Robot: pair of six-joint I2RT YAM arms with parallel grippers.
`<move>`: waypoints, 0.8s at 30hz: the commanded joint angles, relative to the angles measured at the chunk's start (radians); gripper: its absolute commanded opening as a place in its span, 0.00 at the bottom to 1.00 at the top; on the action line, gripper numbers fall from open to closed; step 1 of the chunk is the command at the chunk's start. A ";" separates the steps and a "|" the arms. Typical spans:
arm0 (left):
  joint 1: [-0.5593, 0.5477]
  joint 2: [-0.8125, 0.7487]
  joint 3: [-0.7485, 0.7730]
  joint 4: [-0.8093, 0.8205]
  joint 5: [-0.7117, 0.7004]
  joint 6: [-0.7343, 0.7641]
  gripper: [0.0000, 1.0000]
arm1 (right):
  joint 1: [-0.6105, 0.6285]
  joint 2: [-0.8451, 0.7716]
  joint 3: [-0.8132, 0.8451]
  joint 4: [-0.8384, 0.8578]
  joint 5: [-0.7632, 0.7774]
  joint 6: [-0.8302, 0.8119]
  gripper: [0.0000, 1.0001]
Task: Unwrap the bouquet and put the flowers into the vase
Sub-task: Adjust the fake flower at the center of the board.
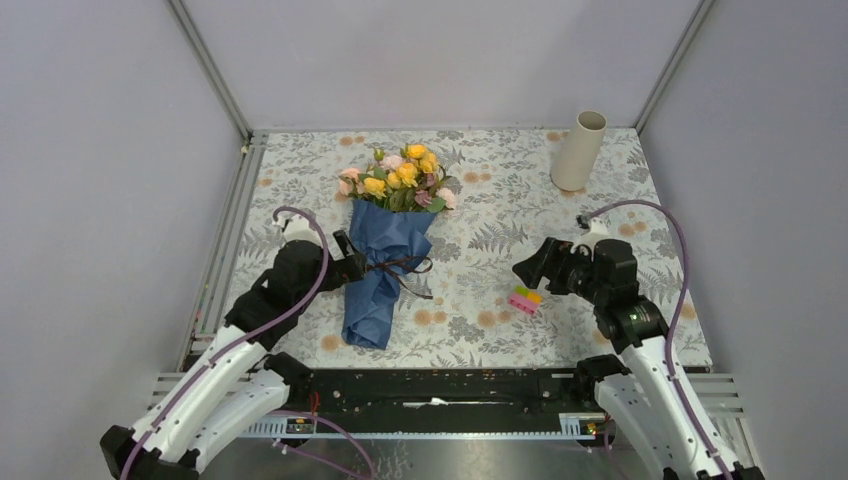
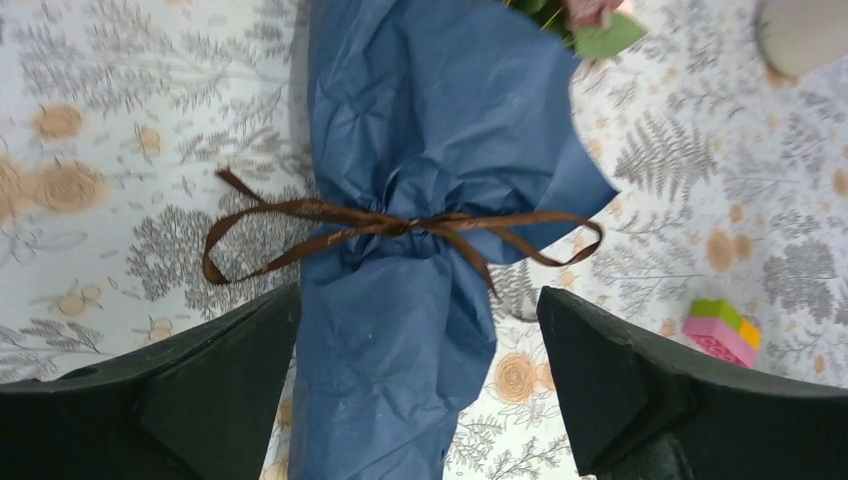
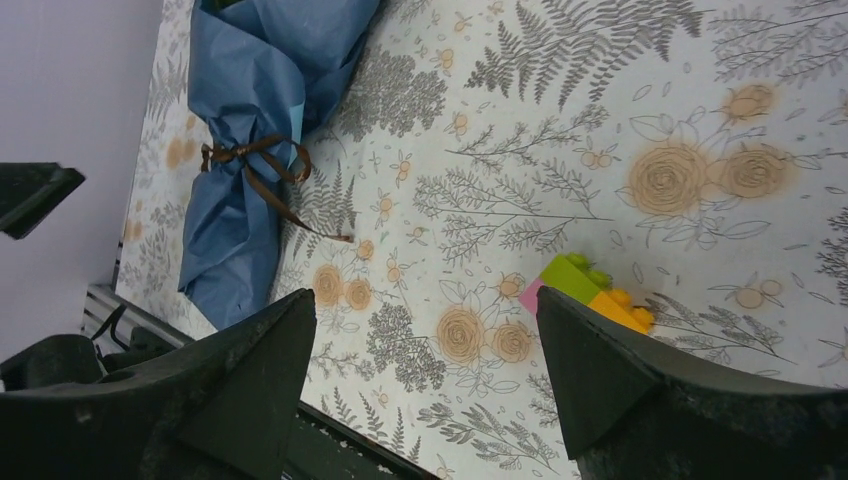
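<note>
Blue paper (image 2: 400,100): wraps the bouquet (image 1: 385,250), which lies flat, left of centre.
Axis: runs near to far; flowers (image 1: 400,172) point to the far edge, stems toward the arm bases.
Ribbon (image 2: 400,225): tied at the waist.
Left gripper (image 2: 418,310): spread, above the table at the wrap's left edge, beside the knot.
Right gripper (image 3: 425,310): spread, empty, well apart.
Method: pin the wrap, then draw a free tail rather than a loop.

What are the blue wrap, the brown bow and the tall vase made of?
The blue wrap looks like thin matte paper: it is crinkled all over with sharp creases. The bow seems a narrow fabric ribbon, slightly shiny, lying in limp loops. The vase is smooth, matte beige, likely ceramic, though plastic cannot be ruled out.
</note>
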 commanded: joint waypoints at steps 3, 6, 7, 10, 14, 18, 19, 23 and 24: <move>-0.006 0.019 -0.123 0.111 0.033 -0.121 0.98 | 0.161 0.061 0.001 0.100 0.112 0.028 0.87; -0.006 0.013 -0.154 0.074 0.008 -0.155 0.96 | 0.239 0.119 0.001 0.147 0.145 0.051 0.86; -0.006 0.007 -0.160 0.056 -0.005 -0.163 0.96 | 0.266 0.138 0.002 0.166 0.155 0.060 0.86; -0.005 -0.014 -0.185 0.048 0.011 -0.179 0.94 | 0.337 0.201 0.001 0.229 0.166 0.080 0.84; -0.011 0.005 -0.225 0.128 0.119 -0.223 0.88 | 0.393 0.278 0.005 0.294 0.161 0.085 0.83; -0.050 0.048 -0.230 0.185 0.141 -0.265 0.86 | 0.414 0.305 -0.001 0.330 0.163 0.080 0.83; -0.064 0.061 -0.233 0.203 0.141 -0.271 0.86 | 0.420 0.304 -0.004 0.336 0.168 0.077 0.82; -0.117 0.132 -0.241 0.286 0.160 -0.299 0.86 | 0.430 0.286 -0.010 0.313 0.189 0.047 0.80; -0.131 0.156 -0.238 0.301 0.163 -0.306 0.86 | 0.430 0.277 -0.009 0.303 0.194 0.039 0.80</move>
